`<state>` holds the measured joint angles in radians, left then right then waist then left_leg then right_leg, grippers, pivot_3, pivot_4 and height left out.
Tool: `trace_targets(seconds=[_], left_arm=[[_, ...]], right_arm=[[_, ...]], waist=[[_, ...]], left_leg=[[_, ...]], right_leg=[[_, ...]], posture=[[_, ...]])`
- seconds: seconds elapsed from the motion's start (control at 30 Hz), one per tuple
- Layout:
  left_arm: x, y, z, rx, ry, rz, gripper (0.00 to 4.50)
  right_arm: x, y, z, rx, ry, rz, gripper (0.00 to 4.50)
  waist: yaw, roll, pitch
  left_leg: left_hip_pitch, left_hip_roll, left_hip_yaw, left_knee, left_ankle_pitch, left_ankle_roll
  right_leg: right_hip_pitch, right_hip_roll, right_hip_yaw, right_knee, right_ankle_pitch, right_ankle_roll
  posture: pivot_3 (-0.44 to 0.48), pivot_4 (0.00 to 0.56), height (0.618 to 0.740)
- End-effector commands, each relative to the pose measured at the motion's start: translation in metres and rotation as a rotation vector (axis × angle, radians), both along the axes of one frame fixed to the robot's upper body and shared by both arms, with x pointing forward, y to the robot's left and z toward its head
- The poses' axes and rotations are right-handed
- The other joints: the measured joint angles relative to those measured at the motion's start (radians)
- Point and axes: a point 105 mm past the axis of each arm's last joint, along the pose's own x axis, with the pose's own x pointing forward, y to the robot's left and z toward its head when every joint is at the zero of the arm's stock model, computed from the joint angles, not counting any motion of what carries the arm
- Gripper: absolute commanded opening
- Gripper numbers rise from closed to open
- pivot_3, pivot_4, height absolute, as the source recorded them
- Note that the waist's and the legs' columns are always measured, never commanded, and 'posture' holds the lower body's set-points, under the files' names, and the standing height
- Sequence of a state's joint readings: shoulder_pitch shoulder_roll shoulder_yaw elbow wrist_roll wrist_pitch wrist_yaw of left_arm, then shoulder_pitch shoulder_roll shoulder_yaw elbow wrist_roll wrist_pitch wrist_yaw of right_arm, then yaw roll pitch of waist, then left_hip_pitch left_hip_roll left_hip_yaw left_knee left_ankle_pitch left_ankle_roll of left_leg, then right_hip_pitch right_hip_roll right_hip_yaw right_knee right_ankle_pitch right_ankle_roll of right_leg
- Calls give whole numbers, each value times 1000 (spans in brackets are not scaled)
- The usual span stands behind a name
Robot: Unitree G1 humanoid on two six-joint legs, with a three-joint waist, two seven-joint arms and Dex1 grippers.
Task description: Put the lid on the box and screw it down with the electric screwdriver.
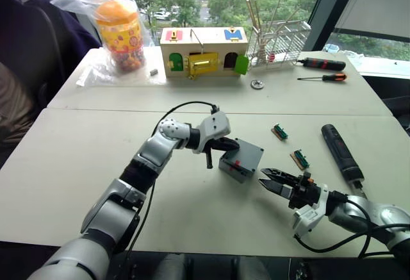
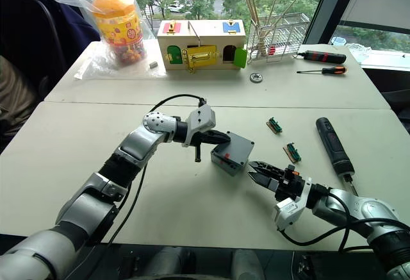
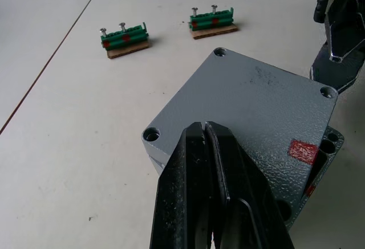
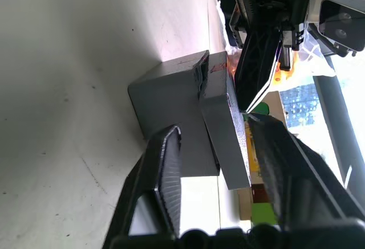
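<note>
1. The box [image 1: 238,162] is being used as the landmark here: it's sitting on the near pale table [image 1: 77,164], with the lid [image 3: 251,109] lying on top of it, skewed and tilted so one edge is overhanging instead of seating flush. A red mark is showing on the lid's top.
2. The left gripper [image 1: 218,148] is being pressed against the lid's upper face from the box's left side, fingers closed together with nothing pinched between them.
3. The right gripper [image 1: 268,178] is being held just right of and nearer than the box, fingers spread apart and pointed at it, nothing being held.
4. The electric screwdriver [image 1: 341,153] is lying flat well to the right of the box, untouched.
5. Two small green terminal blocks [image 1: 279,132] are lying between the box and that driver.
6. Behind the box, past the seam where a second table [image 1: 307,97] is butted up, a wooden box with coloured doors [image 1: 204,52], a bagged orange-lidded jar [image 1: 120,30], a wire rack [image 1: 277,41], a small metal ring [image 1: 257,84] and two hand screwdrivers [image 1: 323,70] are sitting.
7. Further behind, big windows with trees outside are being seen.
</note>
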<state>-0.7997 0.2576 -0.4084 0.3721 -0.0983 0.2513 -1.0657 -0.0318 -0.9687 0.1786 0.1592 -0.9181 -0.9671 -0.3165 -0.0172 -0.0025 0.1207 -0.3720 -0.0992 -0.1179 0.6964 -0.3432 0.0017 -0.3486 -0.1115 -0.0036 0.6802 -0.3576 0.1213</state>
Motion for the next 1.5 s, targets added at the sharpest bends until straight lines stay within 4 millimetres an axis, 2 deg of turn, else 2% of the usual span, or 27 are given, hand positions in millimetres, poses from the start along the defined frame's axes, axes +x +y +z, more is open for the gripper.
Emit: trace_targets(seconds=[0.03, 0.13, 0.2, 0.23, 0.47, 0.63, 1.27, 1.5], left_arm=[[2, 14, -32, 107, 71, 48, 0], [3, 13, -30, 105, 66, 47, 0], [3, 13, -28, 103, 62, 47, 0], [4, 13, -27, 102, 60, 48, 0], [4, 13, -23, 95, 55, 43, 0], [4, 13, -21, 92, 50, 43, 0], [-2, 16, -14, 89, 38, 32, 0], [-5, 9, -6, 40, 28, 14, 0]], right_arm=[[3, -2, 16, 46, -42, -28, 165], [13, -11, 25, 147, 0, -147, 45], [19, -13, 30, 213, 29, -196, 45], [19, -10, 31, 224, 42, -195, 45], [19, 6, 21, 206, 109, -169, 45], [17, 6, 13, 189, 143, -172, 45], [14, 17, 12, 198, 145, -129, 45], [11, 20, 11, 197, 150, -113, 45]], waist=[[1, 0, 0], [1, 0, 0], [1, 0, 0], [1, 0, 0], [4, 0, 0], [4, 1, 0], [3, 1, 1], [5, 2, 1]], left_leg=[[0, 0, 0, 0, 0, 0], [0, 0, 0, 0, 0, 0], [0, 2, 0, 0, 0, 0], [0, 4, 0, 0, 0, 0], [0, 6, -1, 0, 0, 0], [0, 6, -1, 0, 0, 0], [0, 6, -1, -1, 0, 0], [0, 6, -1, -1, 0, 0]], right_leg=[[0, 0, 0, 0, 0, 0], [3, 0, 0, -1, 0, 0], [8, 2, 0, -12, -1, 2], [11, 3, 0, -17, -2, 3], [11, 6, 0, -17, -2, 3], [11, 6, 0, -17, -2, 3], [10, 7, 1, -17, -2, 3], [10, 7, 1, -17, -2, 3]], posture=[[0, 150, 740], [0, 150, 740], [0, 150, 740], [0, 150, 740], [0, 150, 740], [0, 150, 740], [0, 150, 740], [0, 150, 740]])
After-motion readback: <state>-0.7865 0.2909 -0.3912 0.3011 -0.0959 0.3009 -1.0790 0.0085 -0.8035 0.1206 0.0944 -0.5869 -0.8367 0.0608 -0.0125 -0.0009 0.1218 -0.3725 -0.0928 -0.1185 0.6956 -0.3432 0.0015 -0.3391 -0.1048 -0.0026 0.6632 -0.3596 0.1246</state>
